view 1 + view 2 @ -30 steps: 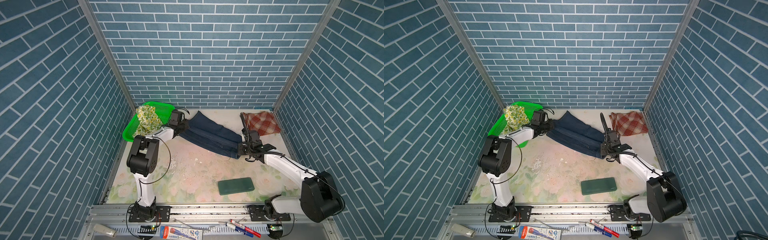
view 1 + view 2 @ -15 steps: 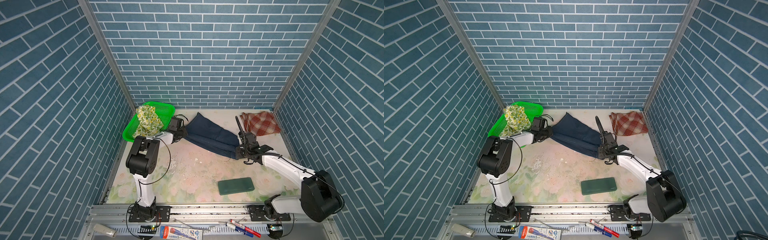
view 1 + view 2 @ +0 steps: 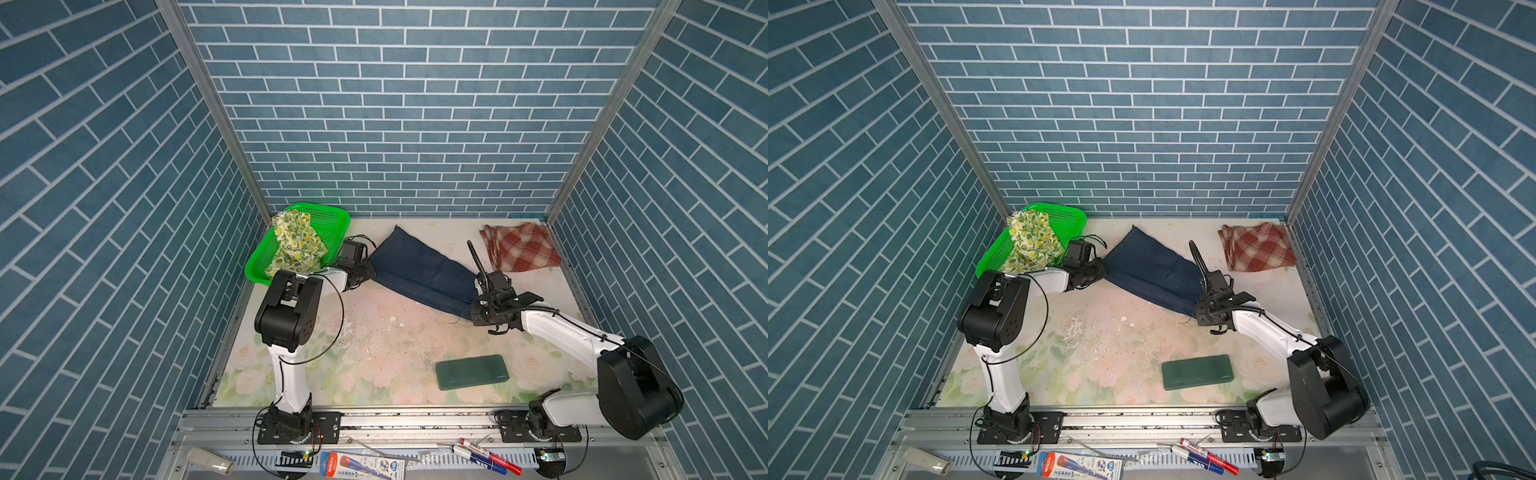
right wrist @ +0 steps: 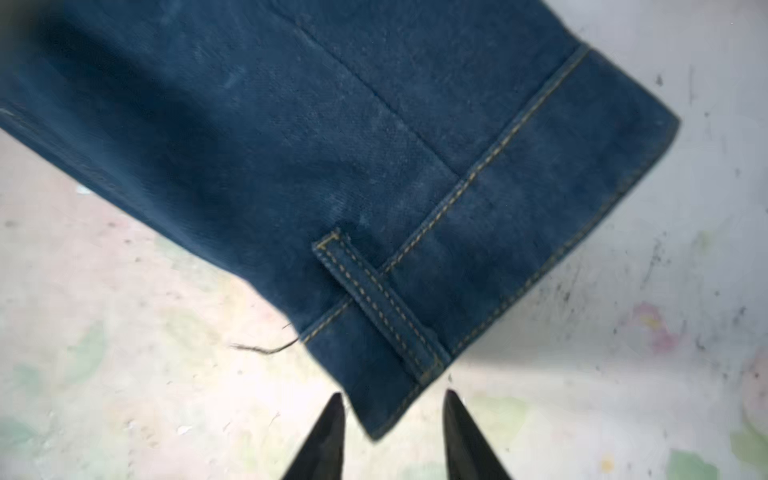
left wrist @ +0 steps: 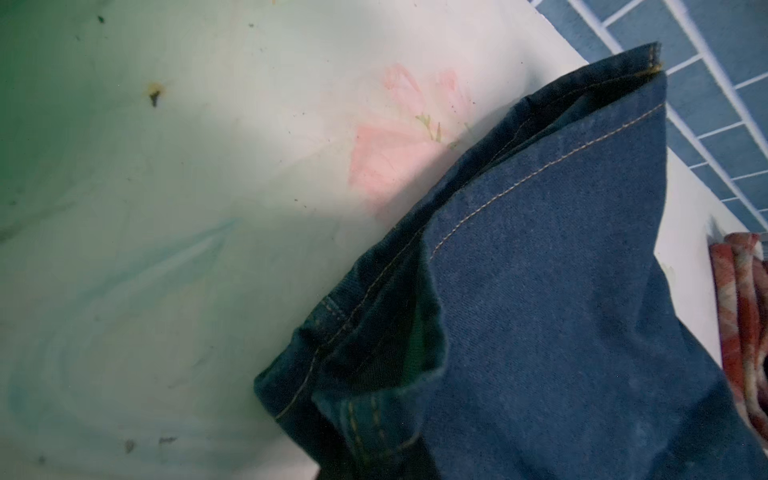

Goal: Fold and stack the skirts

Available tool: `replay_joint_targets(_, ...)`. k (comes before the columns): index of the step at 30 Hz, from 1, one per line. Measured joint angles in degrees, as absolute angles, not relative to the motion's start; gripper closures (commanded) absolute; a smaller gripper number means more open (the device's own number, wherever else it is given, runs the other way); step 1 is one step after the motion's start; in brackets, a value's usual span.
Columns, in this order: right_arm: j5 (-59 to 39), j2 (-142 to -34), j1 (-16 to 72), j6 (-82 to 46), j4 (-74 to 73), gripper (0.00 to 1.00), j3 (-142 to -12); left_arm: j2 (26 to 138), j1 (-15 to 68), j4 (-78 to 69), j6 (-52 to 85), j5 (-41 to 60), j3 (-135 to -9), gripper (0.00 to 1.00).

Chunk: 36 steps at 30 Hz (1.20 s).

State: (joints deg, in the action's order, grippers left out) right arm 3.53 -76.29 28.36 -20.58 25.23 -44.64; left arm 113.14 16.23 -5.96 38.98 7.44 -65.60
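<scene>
Three skirts: we find none stacked. The plaid skirt (image 3: 521, 251) lies folded in the far right corner, the lemon skirt (image 3: 297, 245) is bunched in the green basket (image 3: 328, 216), and the denim skirt (image 3: 419, 270) is stretched slantwise on the table (image 3: 374, 332) between both arms.
Right gripper (image 4: 392, 409): released. We see its tips apart, with the waistband corner poking just between them, unpinched.
Left gripper (image 3: 365, 272): at the denim's opposite end. We cannot tell whether it is parted or clenched, since its wrist view shows only layered hem.
Risk one: we judge the loose hem layers may slide apart if only the top layer is caught.
Risk two: a shallow bite on the corner could slip mid-fold and leave a skewed bundle.
Risk three: carrying the denim toward the plaid could drag and rumple that one.
</scene>
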Motion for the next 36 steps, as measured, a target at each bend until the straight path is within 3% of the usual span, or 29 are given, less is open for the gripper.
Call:
replay_joint_targets(3,3.14,-72.66,28.34,-20.75,27.07,0.53,-45.69,113.14,16.03,-5.96,38.96,7.09,-65.65,0.49)
replay_joint_targets(8,2.85,-72.14,28.34,-20.73,27.77,0.56,-49.41,113.14,15.99,-5.56,38.61,6.74,-66.46,0.41)
replay_joint_targets(24,-1.41,-86.52,28.36,-23.9,18.68,0.7,-47.18,115.2,15.97,-2.0,37.74,4.05,-72.4,0.49)
replay_joint_targets(28,-2.85,-86.15,28.4,-25.26,15.73,0.64,-42.96,115.22,15.94,-1.3,37.67,3.84,-72.47,0.49)
replay_joint_targets(33,-3.44,-81.87,28.45,-25.91,16.21,0.43,-42.04,115.22,16.08,-1.17,37.47,3.6,-72.51,0.45)
replay_joint_targets(36,-3.27,-79.57,28.45,-25.85,17.89,0.4,-42.72,115.07,16.49,-1.17,36.6,2.9,-72.51,0.4)
